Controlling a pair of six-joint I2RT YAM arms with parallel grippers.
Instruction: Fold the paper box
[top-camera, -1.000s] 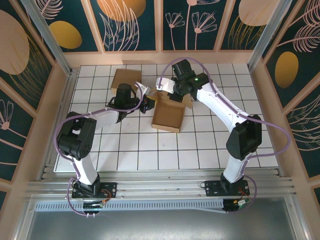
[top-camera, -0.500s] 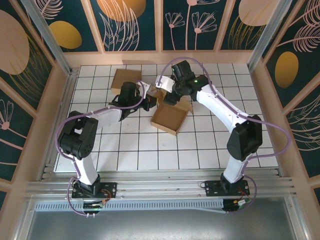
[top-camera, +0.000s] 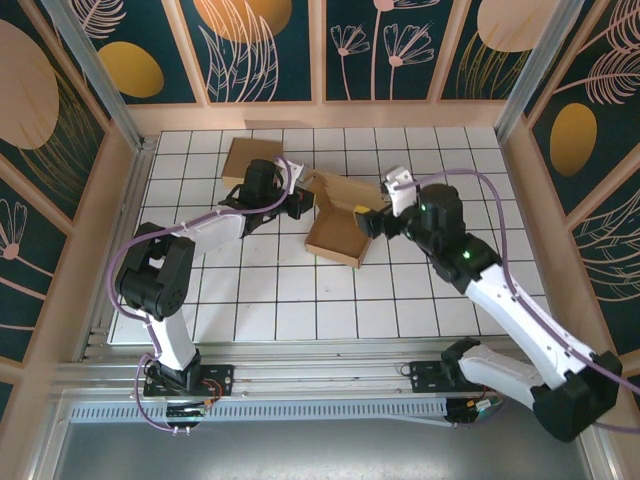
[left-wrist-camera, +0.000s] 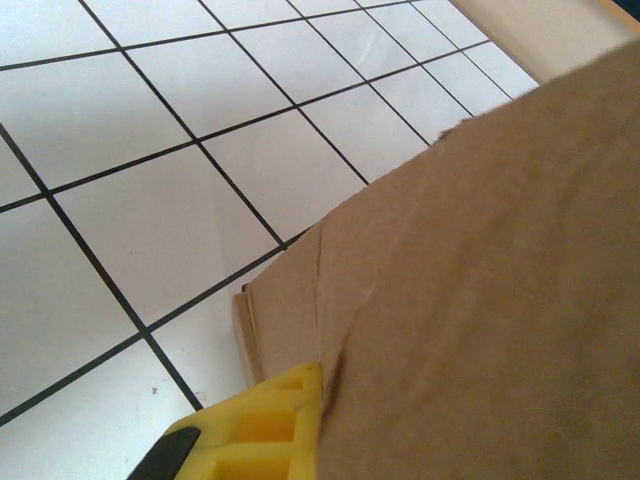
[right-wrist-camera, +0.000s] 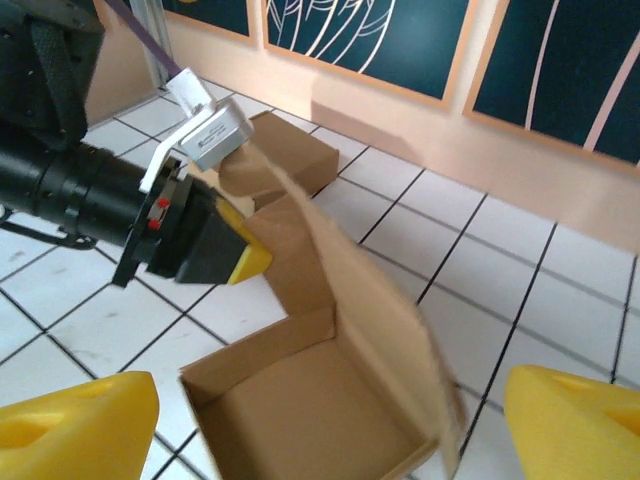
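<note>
Two yellow pads of the right hand (top-camera: 366, 220) stand wide apart with nothing between them, just beside the right wall of the paper box (top-camera: 335, 242). The box sits mouth up near the middle of the gridded tabletop (top-camera: 280, 300). Its shallow tray is brown card, and I judge it light enough to skate on the smooth tiles. It looks stiff across each panel, willing to bend only at the creases and easily dented by a hard pinch. The best hold looks to be a free flap edge, with a tray wall steadied against sliding.

Tray and lid together run lengthwise away from the arm bases, the hinge on the far side. There the lid flap (top-camera: 335, 187) rears up, and the left hand (top-camera: 298, 205) appears clamped on its left edge, card pressed against one pad. Farther back lies a closed cardboard box (top-camera: 250, 157).
</note>
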